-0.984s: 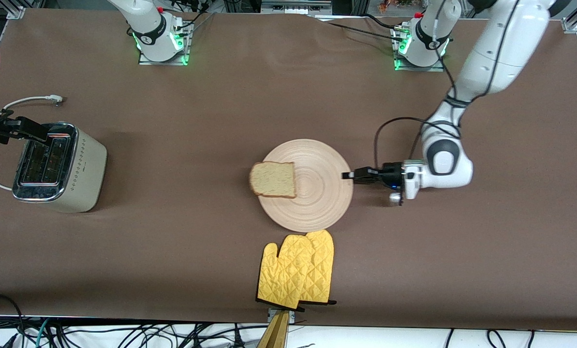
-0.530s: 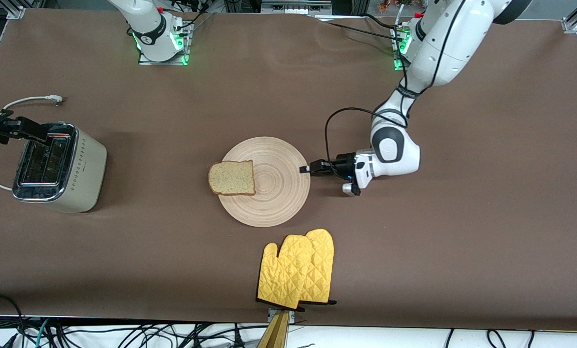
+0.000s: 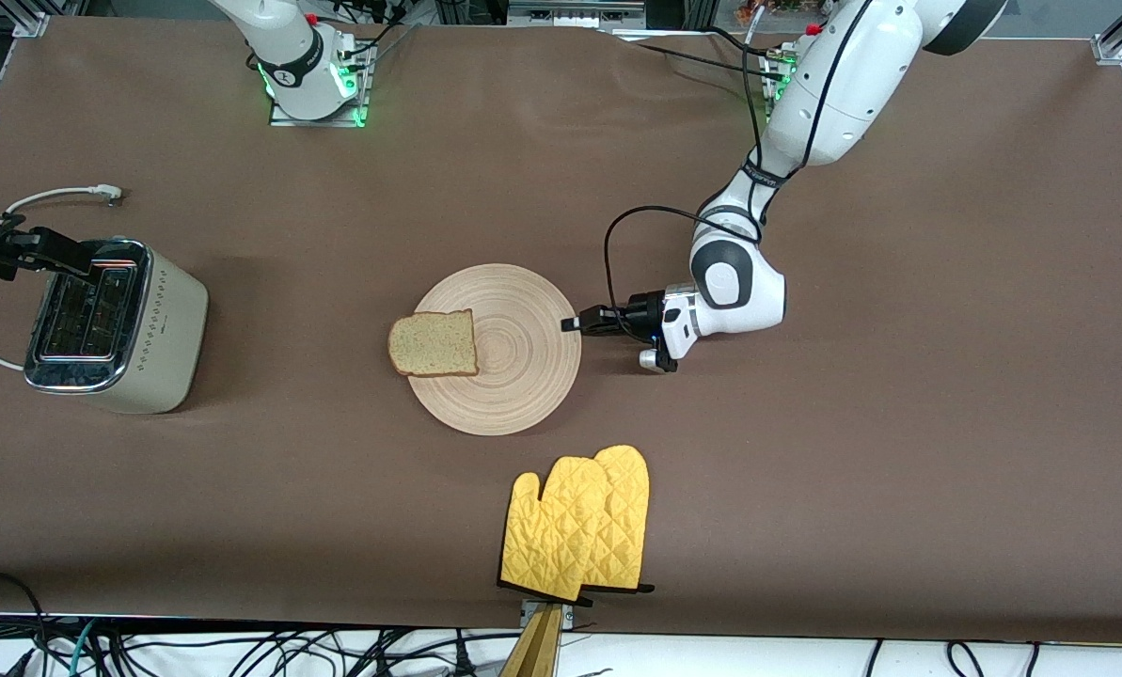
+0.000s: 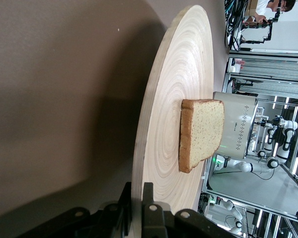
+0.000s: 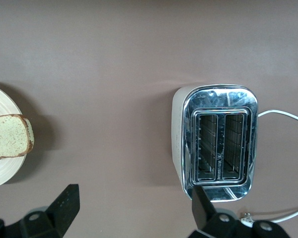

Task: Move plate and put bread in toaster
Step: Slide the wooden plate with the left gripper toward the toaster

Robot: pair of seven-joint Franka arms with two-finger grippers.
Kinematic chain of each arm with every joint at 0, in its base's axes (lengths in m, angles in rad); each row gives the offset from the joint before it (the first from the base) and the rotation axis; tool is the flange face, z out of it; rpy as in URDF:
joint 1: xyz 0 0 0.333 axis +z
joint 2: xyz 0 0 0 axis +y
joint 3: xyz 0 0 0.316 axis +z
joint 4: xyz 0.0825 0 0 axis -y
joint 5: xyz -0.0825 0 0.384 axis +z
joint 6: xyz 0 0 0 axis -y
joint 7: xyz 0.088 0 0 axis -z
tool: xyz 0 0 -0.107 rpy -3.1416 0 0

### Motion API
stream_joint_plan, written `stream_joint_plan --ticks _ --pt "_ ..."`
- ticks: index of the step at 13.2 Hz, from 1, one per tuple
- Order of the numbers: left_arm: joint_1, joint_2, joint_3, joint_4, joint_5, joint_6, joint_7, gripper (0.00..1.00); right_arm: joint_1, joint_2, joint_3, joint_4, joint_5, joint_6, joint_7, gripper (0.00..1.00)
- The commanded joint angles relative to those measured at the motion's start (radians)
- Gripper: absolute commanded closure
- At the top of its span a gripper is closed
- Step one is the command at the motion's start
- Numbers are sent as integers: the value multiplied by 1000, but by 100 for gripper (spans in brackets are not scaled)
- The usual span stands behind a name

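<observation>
High front view over whole table, left wrist skimming plate (image 4: 169, 114) edge-on, right wrist looking down on toaster (image 5: 216, 141)

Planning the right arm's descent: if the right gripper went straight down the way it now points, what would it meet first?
Probably the bare table: the open right gripper hangs just to the plate side of the toaster, pointing down, though its centre line looks offset toward the toaster's plate-side wall, so it might meet the toaster.
</observation>
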State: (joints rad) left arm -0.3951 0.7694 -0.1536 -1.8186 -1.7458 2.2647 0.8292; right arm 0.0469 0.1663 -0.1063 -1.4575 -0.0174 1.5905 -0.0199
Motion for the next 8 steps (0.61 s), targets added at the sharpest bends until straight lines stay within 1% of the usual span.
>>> stream_joint_plan --ticks 1,3,4,5,6,8 --pt "-18 5 20 25 -35 -13 1 96 -4 7 5 20 -6 -9 -11 0" --pt "-21 5 23 25 -37 -13 4 85 4 9 7 14 -4 -7 -5 0" --pt "-21 5 23 25 -35 -13 5 81 7 15 10 16 -9 -17 0 0" --pt "-21 5 25 25 -35 -13 8 75 11 18 11 11 -12 -11 3 0" --pt "-21 4 28 24 -37 -13 11 65 11 18 11 11 -6 -11 3 0" --pt "-21 2 31 19 -38 -13 11 59 20 18 14 11 -9 -18 1 0"
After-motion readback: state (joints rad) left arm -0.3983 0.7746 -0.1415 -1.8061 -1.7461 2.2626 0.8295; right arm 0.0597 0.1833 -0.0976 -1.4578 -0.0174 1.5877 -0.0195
